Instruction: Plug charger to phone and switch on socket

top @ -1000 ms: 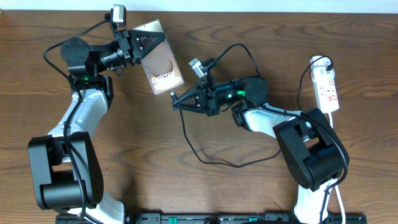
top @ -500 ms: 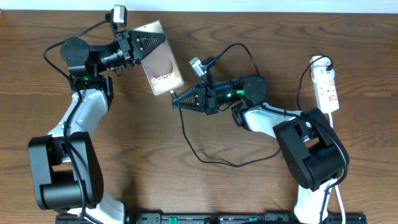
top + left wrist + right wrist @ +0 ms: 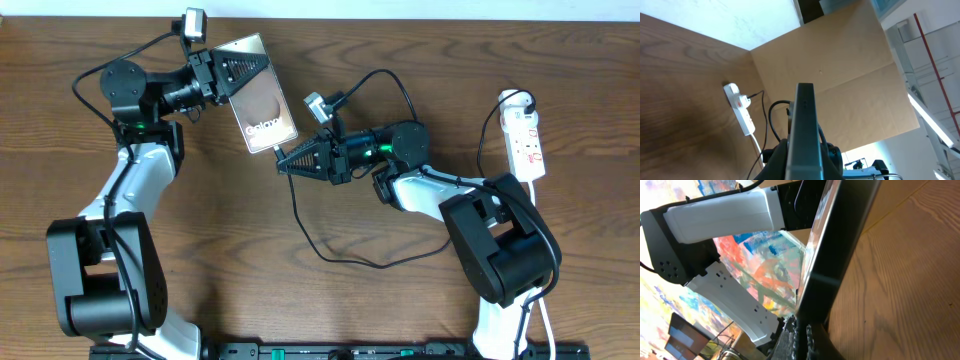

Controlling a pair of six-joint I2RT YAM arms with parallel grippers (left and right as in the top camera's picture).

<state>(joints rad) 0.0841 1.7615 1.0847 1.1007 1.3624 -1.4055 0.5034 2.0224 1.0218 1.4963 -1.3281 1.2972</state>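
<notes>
Bronze phone (image 3: 255,95), white "Galaxy" txt

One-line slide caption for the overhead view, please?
Left hand holds the phone; right hand aims the charger at its edge.

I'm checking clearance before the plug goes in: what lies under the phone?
Only brown table shows around the phone, which the left hand grips by one end. The patch directly beneath is covered by the phone itself.

The bench (image 3: 230,270) carries one phone (image 3: 262,108), one charger (image 3: 345,262), one socket (image 3: 526,145) and two robot arms (image 3: 135,190).
</notes>
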